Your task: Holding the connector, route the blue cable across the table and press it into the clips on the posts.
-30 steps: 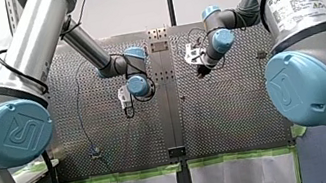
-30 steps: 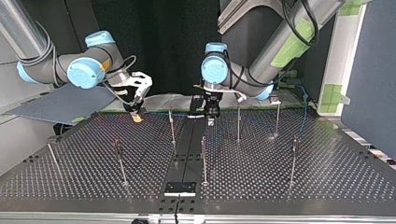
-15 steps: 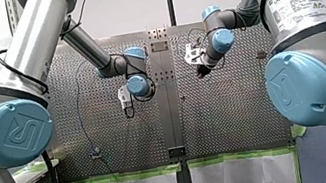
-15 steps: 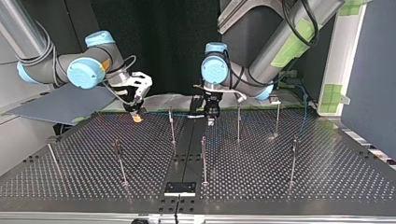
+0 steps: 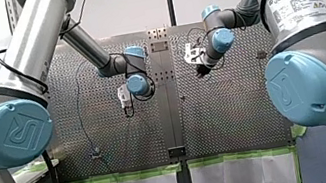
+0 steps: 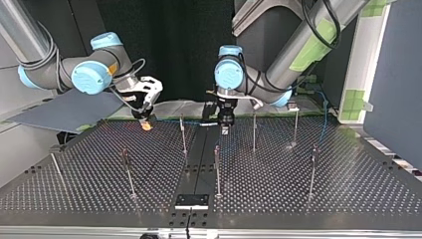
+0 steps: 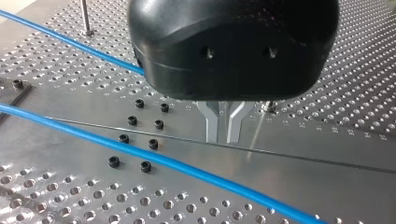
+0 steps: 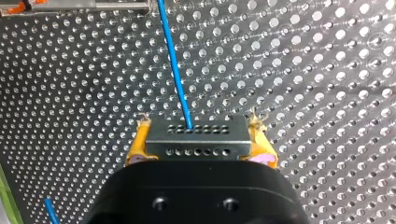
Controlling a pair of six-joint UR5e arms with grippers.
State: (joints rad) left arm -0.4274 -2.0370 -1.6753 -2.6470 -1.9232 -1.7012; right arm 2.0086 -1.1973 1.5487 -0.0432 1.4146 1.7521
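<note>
**Routing, right arm leading.** My right gripper, at the top view's upper left, has its yellow-padded fingers clamped on the grey connector. The blue cable leaves the connector crosswise, straight ahead. My left gripper, fingers drawn together, hangs over the perforated table, with a cable run just beside it. The posts stand well apart.

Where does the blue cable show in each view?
Front view: blue cable, a thin curve at the left.
Top view: cable dropping at the far right.
Left wrist view: cable in two runs, either side of my left gripper.
Right wrist view: cable leading ahead from the connector in my right gripper.
Shared landmark: the perforated table.
</note>
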